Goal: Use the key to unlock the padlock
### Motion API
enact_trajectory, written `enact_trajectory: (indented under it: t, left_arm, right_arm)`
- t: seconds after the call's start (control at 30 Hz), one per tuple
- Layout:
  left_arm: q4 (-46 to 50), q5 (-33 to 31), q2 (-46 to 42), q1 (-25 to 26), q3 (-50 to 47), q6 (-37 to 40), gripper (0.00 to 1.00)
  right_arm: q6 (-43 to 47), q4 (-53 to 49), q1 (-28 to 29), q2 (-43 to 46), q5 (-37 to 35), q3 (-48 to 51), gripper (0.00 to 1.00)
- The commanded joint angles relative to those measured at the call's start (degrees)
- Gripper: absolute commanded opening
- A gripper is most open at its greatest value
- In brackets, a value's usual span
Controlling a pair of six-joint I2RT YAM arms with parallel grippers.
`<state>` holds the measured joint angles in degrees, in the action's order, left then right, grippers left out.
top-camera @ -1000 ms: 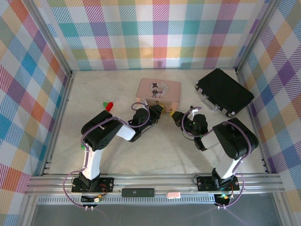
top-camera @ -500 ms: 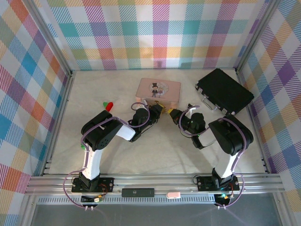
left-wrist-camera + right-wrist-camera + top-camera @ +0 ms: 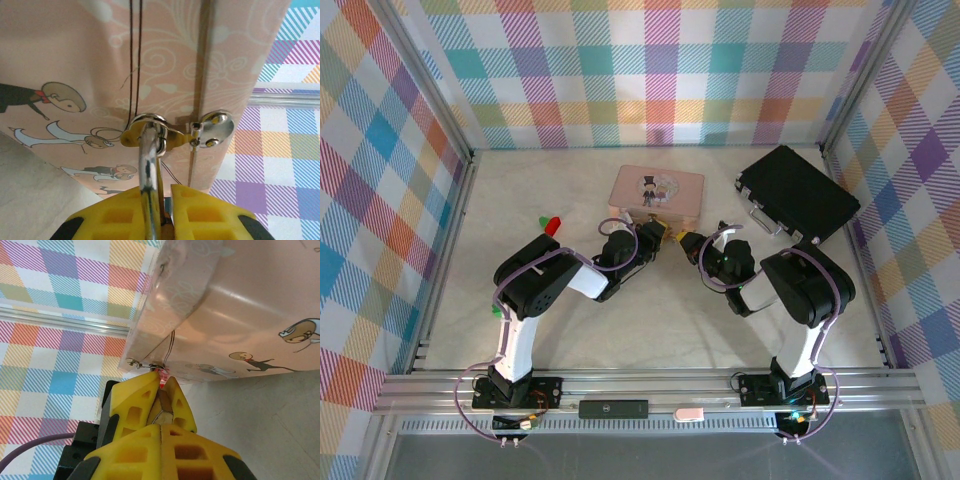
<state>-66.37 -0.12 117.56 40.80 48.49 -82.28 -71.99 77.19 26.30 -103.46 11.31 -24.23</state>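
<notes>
The pink picture-lid box (image 3: 657, 190) lies at the back middle of the table. The padlock's silvery shackle (image 3: 148, 167) hangs from the box's chrome clasp (image 3: 145, 126) and runs down between my left gripper's (image 3: 166, 190) yellow fingers (image 3: 200, 205), which are shut on it. The brass body is mostly hidden between them. From the right, my right gripper (image 3: 164, 380) is shut on a small flat metal piece, the key (image 3: 163, 410). Its tips almost touch the box's front edge (image 3: 150, 362). In the top view the left gripper (image 3: 657, 233) and right gripper (image 3: 687, 240) nearly meet below the box.
A black case (image 3: 797, 195) lies at the back right. A small red and green object (image 3: 550, 222) sits behind the left arm. Plaid walls and metal frame rails (image 3: 450, 215) close in the table on three sides.
My right gripper has moved left and slightly up toward the box front and the left gripper. The left arm and box have stayed still.
</notes>
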Motion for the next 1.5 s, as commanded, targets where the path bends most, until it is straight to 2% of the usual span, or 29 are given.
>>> enact_trajectory:
  t: [0.0, 0.3, 0.7, 1.0, 1.27, 1.47]
  left_arm:
    - [-6.58, 0.22, -0.33, 0.52, 0.47, -0.96, 0.00]
    - [-5.83, 0.47, -0.72, 0.84, 0.08, -1.54, 0.00]
    - [-3.25, 0.74, -2.86, 1.03, 0.79, -3.63, 0.00]
    - [-3.15, 4.64, -3.68, 1.04, 0.83, -4.11, 0.00]
    - [-2.33, 5.44, -3.89, 1.04, 1.80, -9.56, 0.00]
    - [-1.77, 6.19, -5.35, 1.00, 2.93, -8.89, 0.00]
  right_arm:
    - [1.52, 3.43, 0.88, -0.45, -0.22, -1.69, 0.00]
    - [4.34, 3.43, 1.07, 3.54, -1.34, -0.95, 0.00]
    - [5.11, 3.36, 2.81, -0.08, -0.85, -1.76, 0.00]
    - [7.55, -2.00, 2.34, -1.49, 1.85, -4.99, 0.00]
    - [13.92, -5.53, 3.03, -0.73, 3.70, -4.94, 0.00]
    - [11.25, -6.90, 3.32, -1.42, 2.90, -5.44, 0.00]
